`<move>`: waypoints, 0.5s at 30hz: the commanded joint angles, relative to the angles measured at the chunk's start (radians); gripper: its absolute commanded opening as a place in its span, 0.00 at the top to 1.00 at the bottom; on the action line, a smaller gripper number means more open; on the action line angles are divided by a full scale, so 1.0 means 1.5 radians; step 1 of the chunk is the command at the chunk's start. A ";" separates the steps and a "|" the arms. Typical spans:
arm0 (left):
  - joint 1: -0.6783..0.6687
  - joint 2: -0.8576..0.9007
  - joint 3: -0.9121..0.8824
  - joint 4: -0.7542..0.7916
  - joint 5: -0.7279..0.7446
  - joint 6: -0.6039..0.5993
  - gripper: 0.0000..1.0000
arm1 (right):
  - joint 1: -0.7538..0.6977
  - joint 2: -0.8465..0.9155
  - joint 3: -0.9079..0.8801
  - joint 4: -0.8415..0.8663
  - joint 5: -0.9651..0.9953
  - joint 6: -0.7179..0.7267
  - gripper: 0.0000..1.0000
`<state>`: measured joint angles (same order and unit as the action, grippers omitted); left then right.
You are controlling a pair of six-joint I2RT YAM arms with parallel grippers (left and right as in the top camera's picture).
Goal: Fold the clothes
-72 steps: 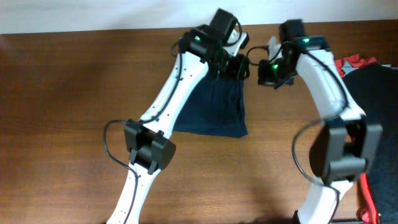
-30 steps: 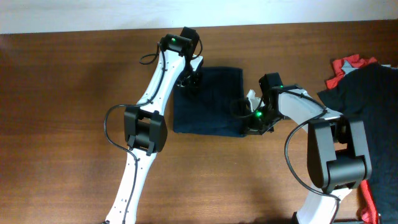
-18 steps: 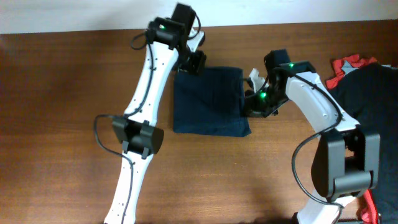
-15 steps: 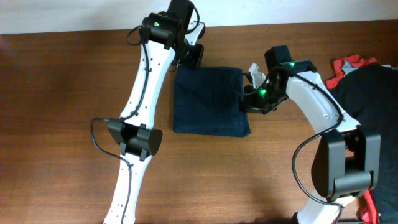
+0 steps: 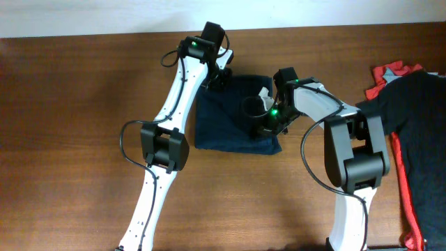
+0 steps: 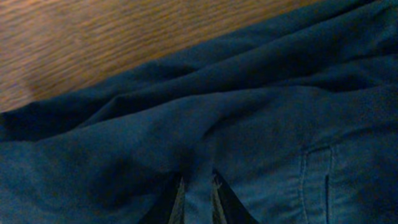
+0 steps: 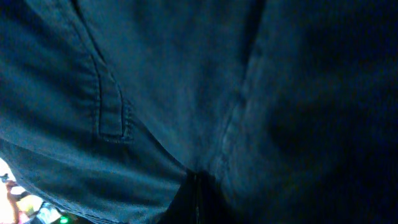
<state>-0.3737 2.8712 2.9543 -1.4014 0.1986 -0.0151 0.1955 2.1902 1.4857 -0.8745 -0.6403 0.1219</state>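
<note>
Overhead view: the dark navy-blue fabric shorts (image 5: 226,122) lie in the middle of the brown wooden table (image 5: 83,125), already doubled into a roughly square packet. The left gripper (image 5: 217,75) is down on the packet's far left corner. The right gripper (image 5: 261,120) sits on the right half, where a loop of its own cable shows beside it. A black shirt (image 5: 418,104) and a red garment (image 5: 388,72) lie overlapping at the right edge. No box, basket or other container is in view.

Left wrist view: a raised ridge of the navy cloth runs straight in between the fingers (image 6: 229,211), which are drawn close but not yet pinching it; bare table shows just beyond the hem.

Right wrist view: the fingers (image 7: 183,208) are closed tight, with creases of cloth converging into them beside a stitched belt loop.

This looks like the start of a further fold. Next, the right gripper likely needs to let go and the left to close on the cloth, without dragging the lower layers askew.
</note>
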 commanded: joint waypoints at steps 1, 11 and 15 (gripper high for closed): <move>0.001 0.010 -0.001 0.018 0.005 0.006 0.84 | 0.004 0.048 -0.004 -0.005 0.025 0.025 0.96; 0.004 -0.109 0.123 -0.078 0.005 0.006 0.75 | 0.005 -0.048 0.091 -0.106 -0.018 -0.063 0.96; 0.005 -0.127 0.123 -0.192 0.016 0.006 0.73 | 0.005 -0.073 0.125 -0.094 0.005 -0.089 0.96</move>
<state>-0.3733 2.7358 3.1214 -1.5936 0.1989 -0.0151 0.1951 2.1414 1.6295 -1.0271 -0.6601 0.0368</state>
